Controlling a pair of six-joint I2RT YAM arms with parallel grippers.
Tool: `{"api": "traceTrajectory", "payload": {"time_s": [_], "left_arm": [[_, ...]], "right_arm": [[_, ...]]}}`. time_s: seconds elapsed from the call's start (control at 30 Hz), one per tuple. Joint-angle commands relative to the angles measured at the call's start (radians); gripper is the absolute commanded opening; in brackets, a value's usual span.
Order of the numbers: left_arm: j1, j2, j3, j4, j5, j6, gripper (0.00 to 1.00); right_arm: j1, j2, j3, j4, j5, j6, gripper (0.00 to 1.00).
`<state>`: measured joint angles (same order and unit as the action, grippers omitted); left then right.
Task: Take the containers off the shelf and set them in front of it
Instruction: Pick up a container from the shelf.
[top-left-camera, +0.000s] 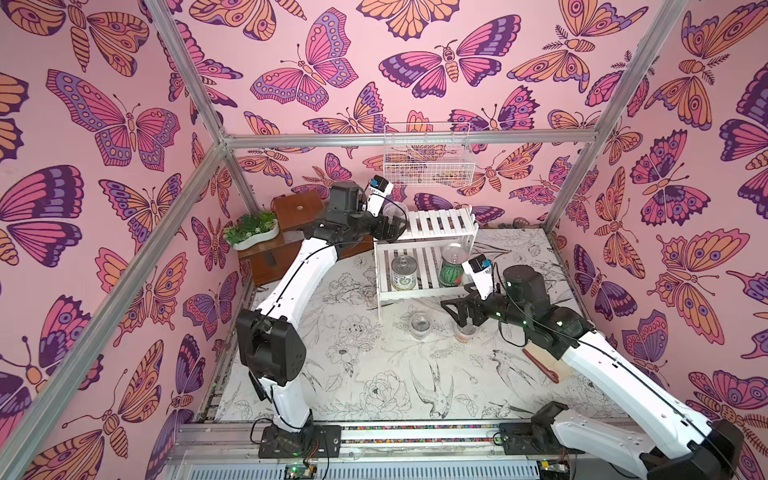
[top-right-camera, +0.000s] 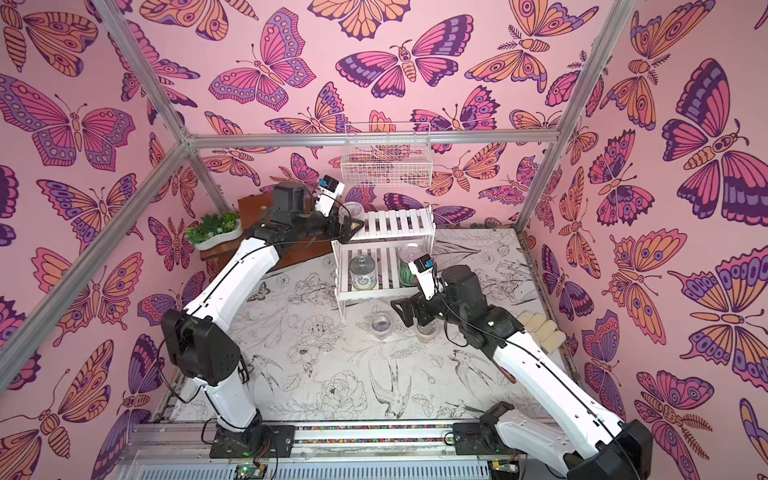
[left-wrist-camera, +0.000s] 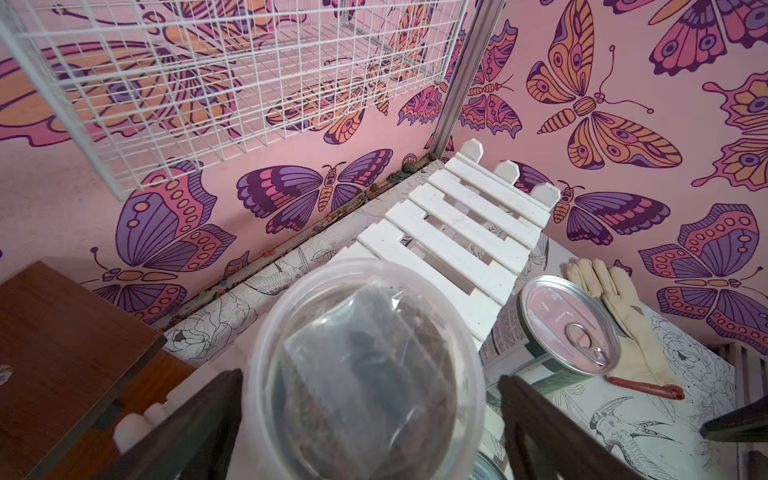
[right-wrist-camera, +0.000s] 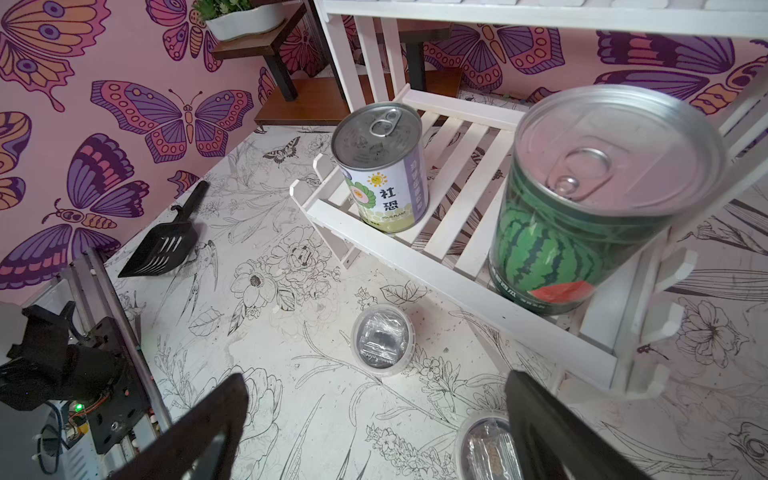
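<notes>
The light is bright and even everywhere, and the shadows are soft and faint. Both top views look a little fuzzy. In the left wrist view the clear cup (left-wrist-camera: 365, 370) is very close and blurry. In the right wrist view the watermelon can (right-wrist-camera: 582, 199) looks smeared, its shiny lid glows pink, and the shelf (right-wrist-camera: 457, 266) blurs beside it.

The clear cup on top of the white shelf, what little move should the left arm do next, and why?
Probably close the left gripper on the clear lidded cup. Its open fingers flank the cup, which stands at the end of the shelf's top tier, so a squeeze seems all that is missing before lifting it.
</notes>
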<state>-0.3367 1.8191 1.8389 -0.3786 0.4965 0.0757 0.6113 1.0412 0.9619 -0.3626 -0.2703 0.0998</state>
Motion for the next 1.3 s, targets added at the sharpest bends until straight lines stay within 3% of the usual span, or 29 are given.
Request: {"api": "traceTrajectory", "payload": {"time_s": [0.0, 0.2, 0.47, 0.97, 1.27], "left_arm": [[-0.01, 0.023, 0.03, -0.018, -0.022, 0.022, 0.98], [-0.012, 0.038, 0.048, -0.019, -0.039, 0.025, 0.88], [-0.013, 0.038, 0.056, -0.019, -0.051, 0.029, 0.62], [-0.016, -0.059, 0.028, -0.017, -0.054, 0.009, 0.57], [-0.031, -0.241, -0.175, 0.012, -0.079, -0.02, 0.57]], "right_arm": [[-0.011, 0.003, 0.038, -0.016, -0.014, -0.017, 0.99], [-0.021, 0.002, 0.04, -0.019, -0.016, -0.017, 0.99], [-0.034, -0.001, 0.036, -0.022, -0.021, -0.017, 0.99], [-0.122, -0.023, 0.028, -0.018, -0.077, -0.011, 0.99], [-0.151, -0.029, 0.03, -0.018, -0.115, -0.009, 0.99]]}}
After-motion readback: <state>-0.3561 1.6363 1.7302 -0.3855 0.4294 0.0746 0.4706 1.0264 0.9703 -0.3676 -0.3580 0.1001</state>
